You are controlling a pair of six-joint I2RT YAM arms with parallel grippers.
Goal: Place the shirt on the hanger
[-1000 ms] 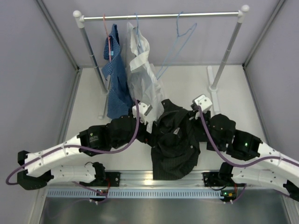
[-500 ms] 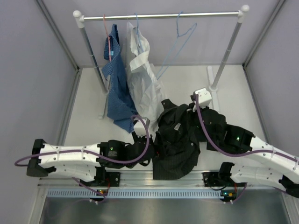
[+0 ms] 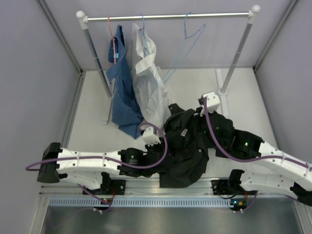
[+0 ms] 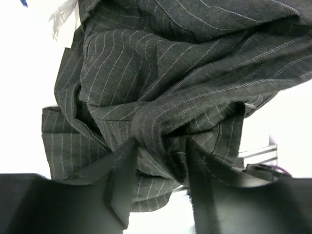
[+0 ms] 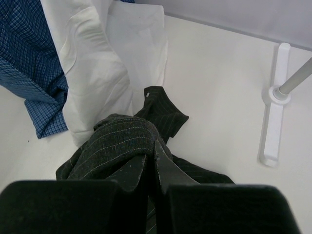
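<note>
The black pinstriped shirt [image 3: 183, 146] lies crumpled on the table between both arms. My left gripper [image 4: 161, 144] reaches into its near left side and is closing on a thick fold of the shirt [image 4: 165, 97]; in the top view the left gripper [image 3: 165, 150] is half buried in the cloth. My right gripper [image 5: 151, 148] is shut on a raised ridge of the shirt [image 5: 122, 136] at its far edge, and in the top view the right gripper [image 3: 199, 116] holds that edge up. The light-blue wire hanger [image 3: 185, 53] hangs bare on the rail, far behind the shirt.
A blue patterned shirt [image 3: 119, 83] and a white shirt [image 3: 148, 83] hang from the rail [image 3: 170, 17] and drape onto the table beside the black shirt. The rack's right post [image 3: 239, 53] and its white foot [image 5: 273, 112] stand close to my right arm.
My left arm swung right and nearer, into the shirt's near left side, and its wide-open jaws are now closing on a fold. The right gripper kept its hold and shifted slightly.
</note>
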